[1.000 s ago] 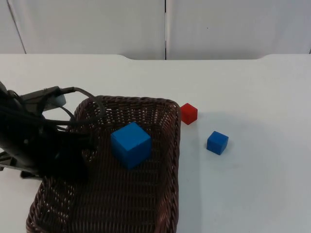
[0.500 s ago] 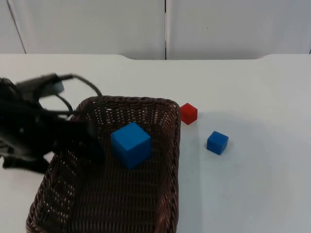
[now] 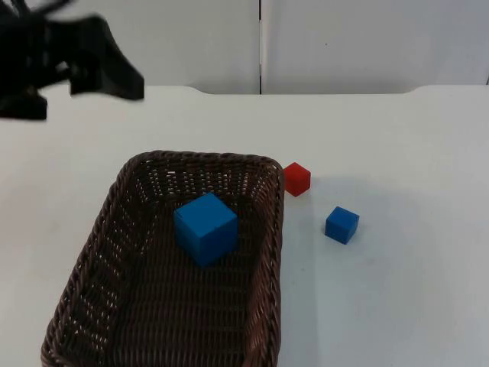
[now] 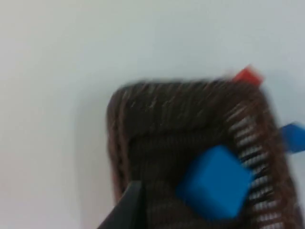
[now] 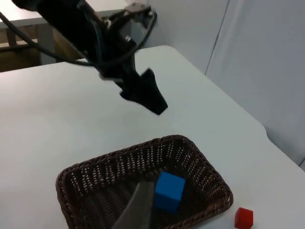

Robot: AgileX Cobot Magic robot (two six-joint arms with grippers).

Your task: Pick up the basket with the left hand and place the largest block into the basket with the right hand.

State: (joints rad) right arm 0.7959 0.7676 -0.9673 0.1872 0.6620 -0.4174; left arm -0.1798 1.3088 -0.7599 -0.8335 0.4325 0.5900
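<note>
A dark brown wicker basket (image 3: 202,157) rests on the white table, front left. The large blue block (image 3: 205,227) lies tilted inside it, toward the far end. My left gripper (image 3: 124,78) hangs high above the table's far left, well apart from the basket; from the right wrist it appears as a black wedge (image 5: 151,99) above the table beyond the basket (image 5: 200,152). The left wrist view looks down on the basket (image 4: 114,124) and the large block (image 4: 214,183). A fingertip (image 5: 138,207) of my right gripper stands before the basket and the block (image 5: 169,190).
A small red block (image 3: 296,178) sits just outside the basket's far right corner. A small blue block (image 3: 341,225) lies to the right of it. The grey partition wall (image 3: 344,38) closes off the back of the table.
My left arm has come off the basket's left rim and risen up and back to the far left. The basket and all blocks have stayed put.
</note>
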